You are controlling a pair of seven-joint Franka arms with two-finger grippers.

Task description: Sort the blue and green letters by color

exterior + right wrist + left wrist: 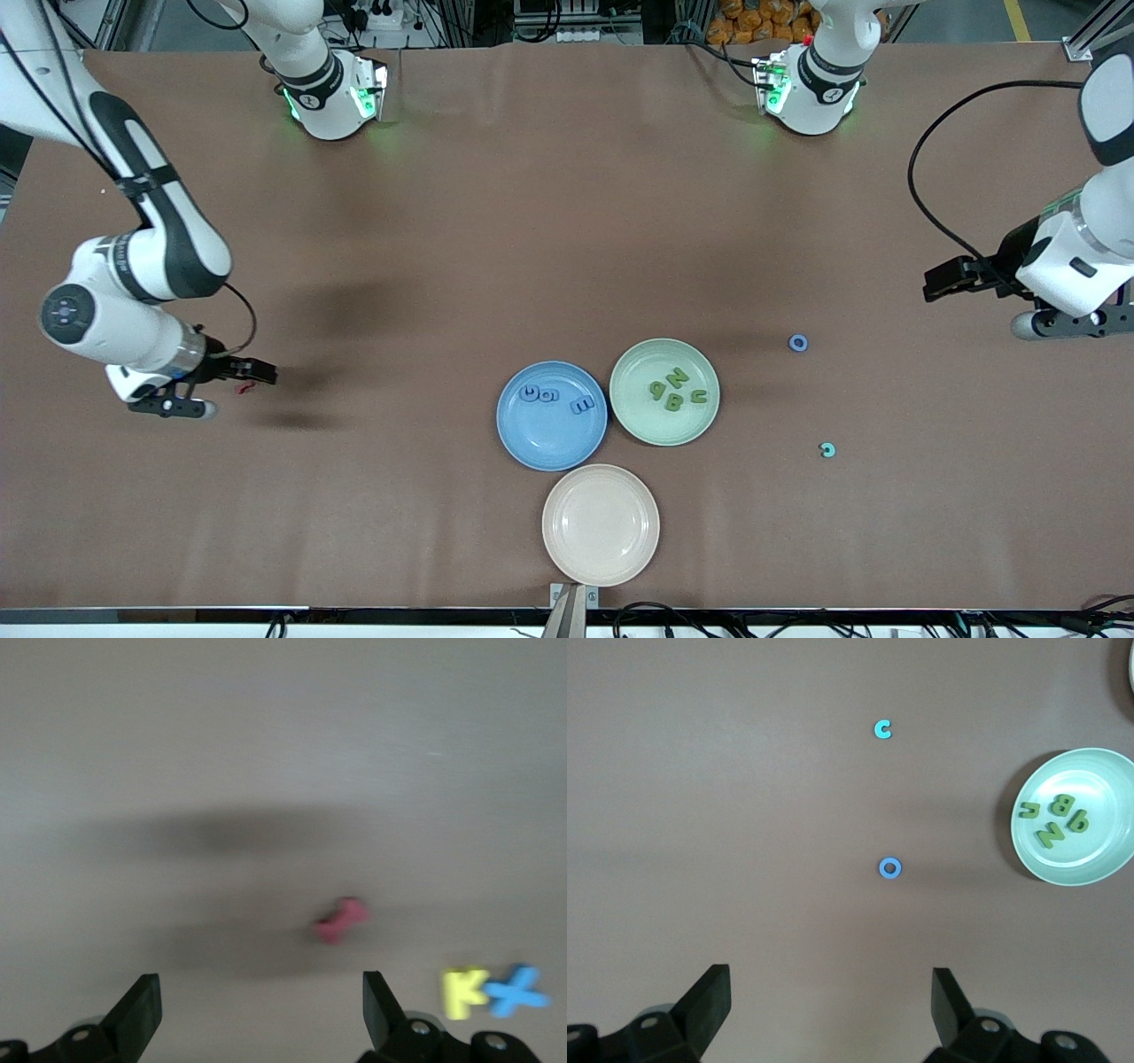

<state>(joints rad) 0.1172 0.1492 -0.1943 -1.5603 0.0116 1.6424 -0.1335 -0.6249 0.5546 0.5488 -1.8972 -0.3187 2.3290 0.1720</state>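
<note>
Front view, plates: a blue plate (532,443) holding blue letters (554,397) sits beside a green plate (640,421) holding green letters (676,389); an empty cream plate (601,525) lies nearer the camera.
Front view, loose pieces: a blue ring-shaped O (798,343) and a teal C (827,450) lie on the bench (443,221) toward the left arm's end, the C nearer the camera.
Front view, arms: the left gripper (941,282) hangs over bare bench at its own end; the right gripper (259,376) hangs over a small red piece (244,388) at the other end.
Left wrist view: the left gripper (831,1005) has its fingers spread wide and empty; the blue O (890,868) lies straight ahead between the finger lines, the teal C (883,728) farther along the same line, the green plate (1107,870) off to one side.
Right wrist view: the right gripper (261,1005) is spread wide and empty; the red piece (341,920), a yellow K (464,992) and a blue X (516,991) show blurred.
Key relation: the left arm is judged far nearer the blue O; a ring offers no long axis to align to.
</note>
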